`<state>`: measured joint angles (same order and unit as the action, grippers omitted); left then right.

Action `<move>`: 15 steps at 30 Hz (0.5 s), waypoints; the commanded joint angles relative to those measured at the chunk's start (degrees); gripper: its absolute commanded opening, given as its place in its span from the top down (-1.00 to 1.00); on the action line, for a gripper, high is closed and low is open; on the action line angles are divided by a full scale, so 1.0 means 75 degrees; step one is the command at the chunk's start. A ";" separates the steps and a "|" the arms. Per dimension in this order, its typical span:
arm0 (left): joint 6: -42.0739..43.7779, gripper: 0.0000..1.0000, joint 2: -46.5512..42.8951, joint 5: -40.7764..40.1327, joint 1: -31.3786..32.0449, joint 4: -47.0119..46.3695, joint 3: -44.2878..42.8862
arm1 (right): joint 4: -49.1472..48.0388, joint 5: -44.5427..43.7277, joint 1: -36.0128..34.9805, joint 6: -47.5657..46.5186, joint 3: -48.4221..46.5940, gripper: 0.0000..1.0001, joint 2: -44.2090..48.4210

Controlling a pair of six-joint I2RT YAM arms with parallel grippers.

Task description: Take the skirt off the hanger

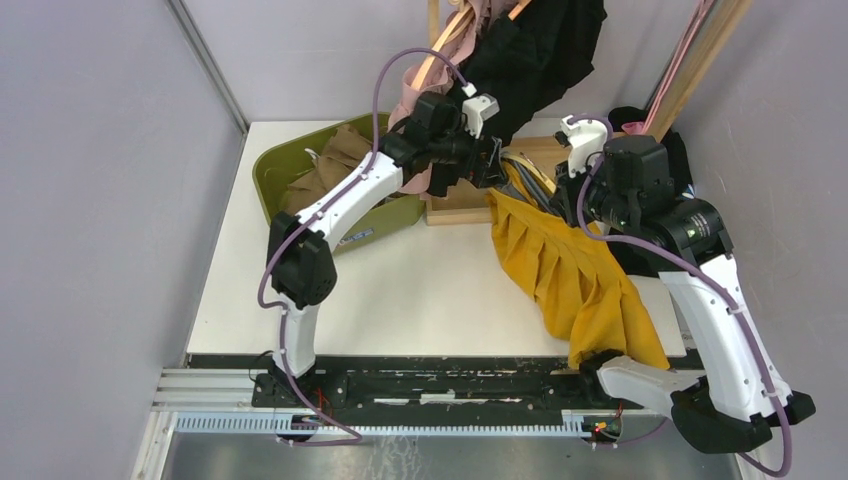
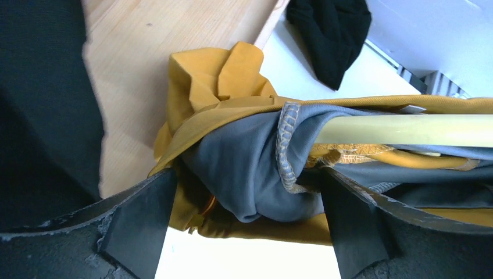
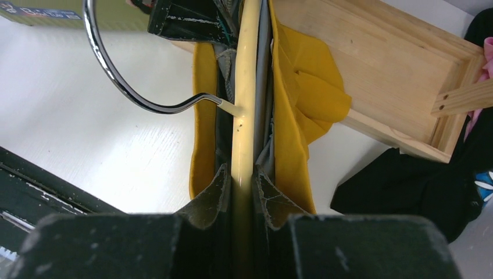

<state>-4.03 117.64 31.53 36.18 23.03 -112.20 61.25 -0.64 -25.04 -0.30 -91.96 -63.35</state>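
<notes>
The right gripper (image 3: 242,192) is clamped on the bar of the hanger (image 3: 245,87). The left gripper (image 2: 244,226) has its jaws wide, straddling the grey-lined waistband end. The mustard skirt (image 1: 575,270) is on the hanger and drapes across the table (image 1: 400,290) to its near edge.

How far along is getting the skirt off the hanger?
Done: the right gripper is clamped on the hanger. In hand: the left gripper is open around the skirt at the hanger's end. Left: sliding the skirt off, since its waistband wraps the hanger.
</notes>
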 commanded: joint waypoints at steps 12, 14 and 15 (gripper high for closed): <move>-0.0098 -0.98 -0.0022 -0.1297 -0.0254 0.0505 -0.1251 | -0.1141 0.0285 -0.0022 -0.0377 -0.0594 0.99 -0.0071; -0.0099 -0.99 0.0127 -0.1306 -0.0254 0.0386 -0.1237 | -0.1185 0.0295 -0.0013 -0.0383 -0.0603 0.99 -0.0078; -0.0049 -0.99 0.0229 -0.1319 -0.0254 0.0344 -0.1219 | -0.1199 0.0297 -0.0019 -0.0383 -0.0620 0.99 -0.0083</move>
<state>-3.25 117.12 22.83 35.77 30.41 -118.39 59.88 1.43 -25.12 -1.93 -92.47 -64.99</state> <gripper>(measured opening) 0.992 0.165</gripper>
